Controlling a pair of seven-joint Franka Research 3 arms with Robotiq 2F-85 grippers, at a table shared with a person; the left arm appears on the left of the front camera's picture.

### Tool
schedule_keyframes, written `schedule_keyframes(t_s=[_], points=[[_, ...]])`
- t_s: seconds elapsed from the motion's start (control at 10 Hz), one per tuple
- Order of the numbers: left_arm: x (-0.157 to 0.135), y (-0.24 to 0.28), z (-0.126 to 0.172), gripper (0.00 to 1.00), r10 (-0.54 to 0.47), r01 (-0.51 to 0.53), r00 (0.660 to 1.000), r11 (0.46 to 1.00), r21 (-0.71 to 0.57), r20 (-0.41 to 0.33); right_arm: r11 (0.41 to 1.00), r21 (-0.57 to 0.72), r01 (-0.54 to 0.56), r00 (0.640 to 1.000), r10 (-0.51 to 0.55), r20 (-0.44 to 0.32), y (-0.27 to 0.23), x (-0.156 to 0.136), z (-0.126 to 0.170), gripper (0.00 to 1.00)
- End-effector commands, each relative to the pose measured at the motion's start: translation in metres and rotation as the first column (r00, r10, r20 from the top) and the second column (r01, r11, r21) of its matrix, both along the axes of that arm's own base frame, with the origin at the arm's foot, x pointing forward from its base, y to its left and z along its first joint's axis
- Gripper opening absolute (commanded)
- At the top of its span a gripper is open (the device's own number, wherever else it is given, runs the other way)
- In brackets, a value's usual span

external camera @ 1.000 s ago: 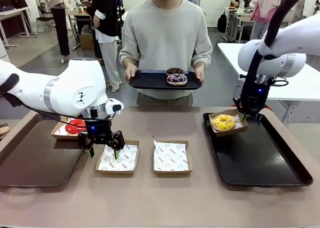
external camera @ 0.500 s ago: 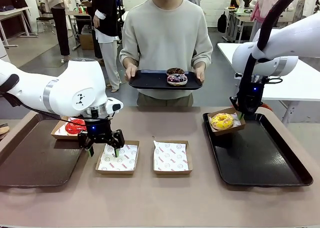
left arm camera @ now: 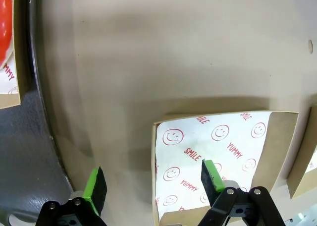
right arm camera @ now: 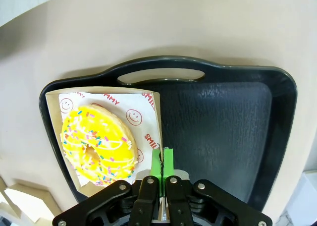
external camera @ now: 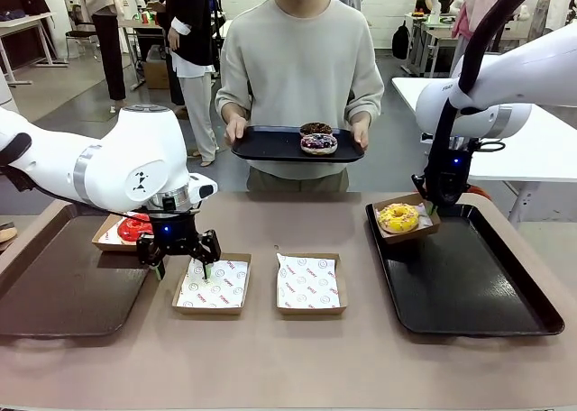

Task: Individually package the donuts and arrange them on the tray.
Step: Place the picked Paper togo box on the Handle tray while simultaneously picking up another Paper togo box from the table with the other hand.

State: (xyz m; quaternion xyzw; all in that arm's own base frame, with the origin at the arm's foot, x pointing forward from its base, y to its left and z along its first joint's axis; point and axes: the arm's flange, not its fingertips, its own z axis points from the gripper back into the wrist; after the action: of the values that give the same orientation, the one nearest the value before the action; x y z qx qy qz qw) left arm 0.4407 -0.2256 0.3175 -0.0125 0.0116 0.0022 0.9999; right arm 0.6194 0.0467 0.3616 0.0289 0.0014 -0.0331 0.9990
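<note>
A yellow donut lies in a paper-lined cardboard box at the far left corner of the black tray. My right gripper is shut on that box's right wall. In the right wrist view the green pads pinch the wall beside the yellow donut. My left gripper hangs open over the left edge of an empty lined box, its fingers straddling the box's left wall. The red donut sits boxed on the brown tray. A person holds a black tray with the chocolate donut and purple donut.
A second empty lined box lies at the table's middle. Most of the right black tray is bare. The brown tray's dark rim runs just left of my left gripper.
My right gripper has carried the boxed yellow donut a little left and farther back on the black tray. The left gripper has shifted slightly back and stays open.
</note>
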Motion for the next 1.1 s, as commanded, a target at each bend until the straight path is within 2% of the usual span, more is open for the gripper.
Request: schedule_keyframes(t_s=[0.0,0.3,0.4,0.5,0.6,0.7,0.9,1.0], points=[[0.002,-0.001,-0.01,1.0,0.035,-0.035,0.999,0.999,0.03,0.024,1.0,-0.02,0.024,1.0,-0.023,0.008,0.003,0.01,-0.001,0.01],[0.002,-0.002,-0.011,1.0,0.037,-0.038,0.999,0.999,0.027,0.019,1.0,-0.015,0.014,1.0,-0.014,0.01,0.004,0.01,0.0,0.01],[0.002,-0.002,-0.01,0.68,0.033,-0.034,0.999,0.999,0.019,0.019,1.0,-0.004,0.003,1.0,-0.003,0.009,0.004,0.01,0.0,0.22],[0.002,-0.001,-0.007,0.41,0.039,-0.039,0.999,0.999,0.004,0.017,1.0,-0.001,0.001,1.0,-0.001,0.007,0.004,0.01,0.0,0.61],[0.001,-0.001,-0.004,0.09,0.042,-0.042,0.999,0.999,0.004,0.021,1.0,0.002,0.005,1.0,-0.005,0.008,0.003,0.009,-0.001,0.82],[0.001,0.0,-0.003,0.0,0.044,-0.044,0.999,0.999,-0.001,0.023,1.0,0.003,0.009,1.0,-0.009,0.007,0.002,0.01,-0.001,1.0],[0.0,0.001,0.001,0.0,0.05,-0.05,0.998,0.999,-0.01,0.026,1.0,0.002,0.011,1.0,-0.011,0.002,0.001,0.009,-0.002,1.0],[0.0,0.002,0.002,0.06,0.052,-0.052,0.998,0.999,-0.011,0.03,1.0,0.002,0.011,1.0,-0.011,0.002,0.001,0.009,-0.001,0.95]])
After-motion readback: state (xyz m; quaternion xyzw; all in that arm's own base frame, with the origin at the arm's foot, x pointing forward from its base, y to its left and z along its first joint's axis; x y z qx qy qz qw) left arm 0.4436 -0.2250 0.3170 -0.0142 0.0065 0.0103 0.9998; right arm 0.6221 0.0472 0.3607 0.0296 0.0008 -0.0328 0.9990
